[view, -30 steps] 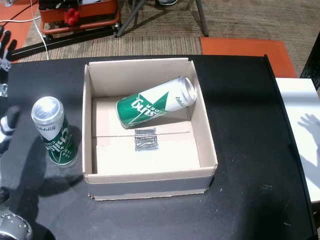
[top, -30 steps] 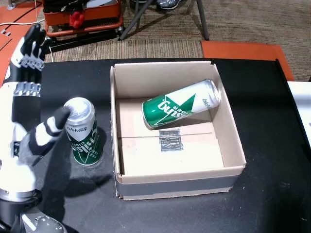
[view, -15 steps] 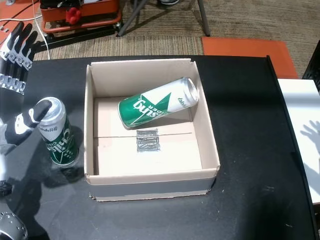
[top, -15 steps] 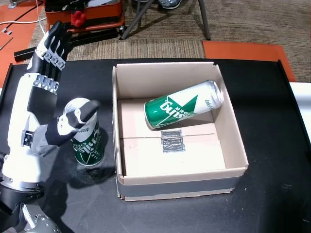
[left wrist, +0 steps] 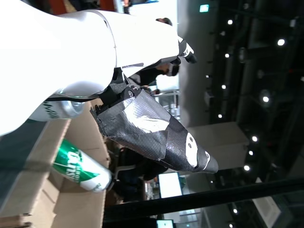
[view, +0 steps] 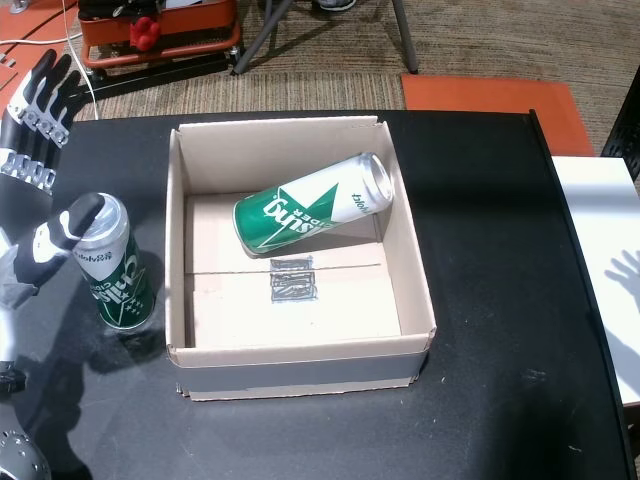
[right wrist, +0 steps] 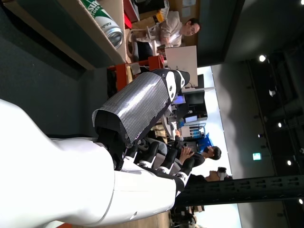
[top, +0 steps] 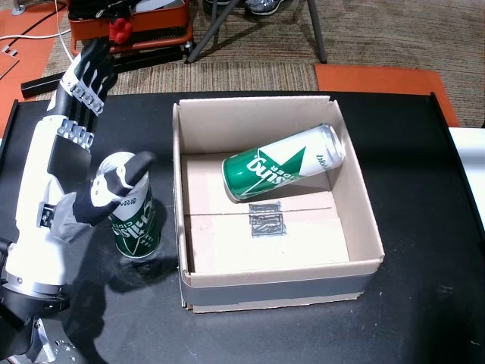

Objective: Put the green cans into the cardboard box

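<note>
On the far left, the left robot hand (top: 72,163) is spread wide and holds nothing. Its four fingers (top: 89,72) point up and away, and its thumb (top: 125,173) sits at the top rim of the standing green can (top: 130,212). I cannot tell if the thumb touches it. That can stands upright on the black surface (top: 424,258), just beside the left wall of the cardboard box (top: 269,284). In a head view the same can (view: 110,265) shows its silver top.

The step now looks like grabbing this can. To do it well, the robot hand should go lower, so the palm is next to the middle of the can, not the top. Then the fingers should curl around one side and the thumb around the other. A push near the top could tip the tall can over, so the squeeze should be slow and even. After that the can has to go up over the box wall before moving right.

Inside the box, the other green can (top: 284,168) lies on its side near the back, so that one looks done.

The right robot hand (right wrist: 142,137) shows only in its wrist view, fingers loosely curled, holding nothing.
</note>
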